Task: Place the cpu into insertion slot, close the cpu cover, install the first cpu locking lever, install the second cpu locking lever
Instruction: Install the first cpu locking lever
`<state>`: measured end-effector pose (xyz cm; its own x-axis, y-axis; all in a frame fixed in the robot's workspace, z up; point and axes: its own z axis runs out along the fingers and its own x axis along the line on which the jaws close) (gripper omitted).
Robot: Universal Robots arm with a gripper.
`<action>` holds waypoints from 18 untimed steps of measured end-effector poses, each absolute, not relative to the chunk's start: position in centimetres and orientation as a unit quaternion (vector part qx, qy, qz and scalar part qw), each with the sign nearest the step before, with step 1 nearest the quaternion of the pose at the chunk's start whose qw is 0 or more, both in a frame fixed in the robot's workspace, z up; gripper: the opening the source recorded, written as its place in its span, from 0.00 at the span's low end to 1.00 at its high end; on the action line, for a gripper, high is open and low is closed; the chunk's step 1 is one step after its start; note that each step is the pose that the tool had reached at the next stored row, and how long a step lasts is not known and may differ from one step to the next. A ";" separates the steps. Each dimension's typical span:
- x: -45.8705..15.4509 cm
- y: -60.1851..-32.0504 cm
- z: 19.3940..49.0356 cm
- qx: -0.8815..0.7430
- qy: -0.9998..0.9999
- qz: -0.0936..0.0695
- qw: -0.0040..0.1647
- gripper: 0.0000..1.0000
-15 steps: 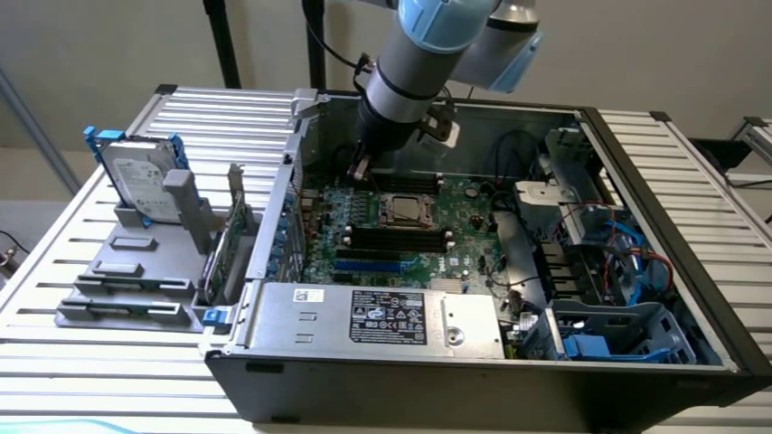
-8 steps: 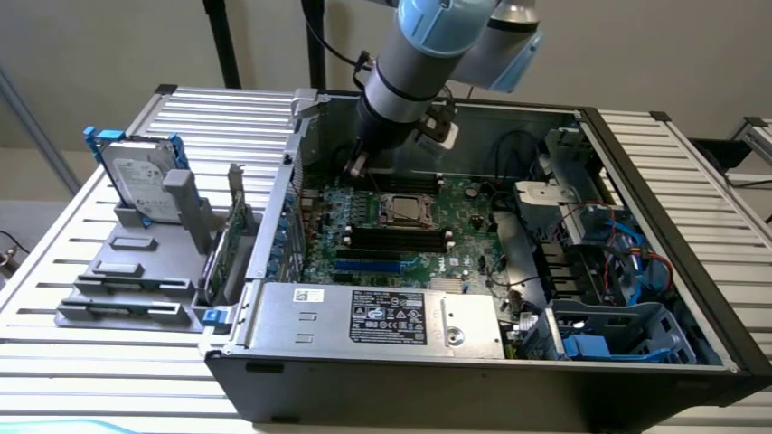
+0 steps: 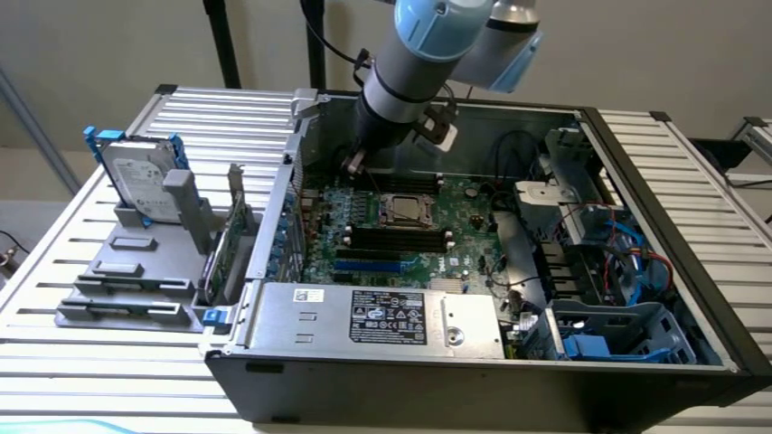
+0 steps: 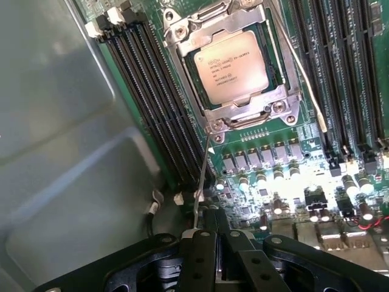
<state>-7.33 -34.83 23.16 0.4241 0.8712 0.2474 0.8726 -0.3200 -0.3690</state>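
Observation:
The cpu lies flat in the insertion slot on the green board, dull silver top facing up. The cpu cover is folded down around it as a silvery frame. One thin wire locking lever rises from the socket's corner towards my gripper, and its end meets the tip of one of the fingers. A second lever runs along the socket's other side. My gripper hangs inside the case just behind the socket, with the jaws together.
Long black memory slots flank the socket on both sides. The grey case wall stands close beside my gripper. A power supply fills the case front, cables and a blue drive cage the exterior view's right, and a hard drive stands outside.

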 end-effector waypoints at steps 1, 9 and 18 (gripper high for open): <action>-7.3 -34.8 23.2 -0.815 -0.532 -0.003 0.229 0.11; -7.4 -34.8 23.6 -0.834 -0.499 -0.017 0.235 0.11; -7.1 -34.8 23.7 -0.844 -0.480 -0.026 0.237 0.11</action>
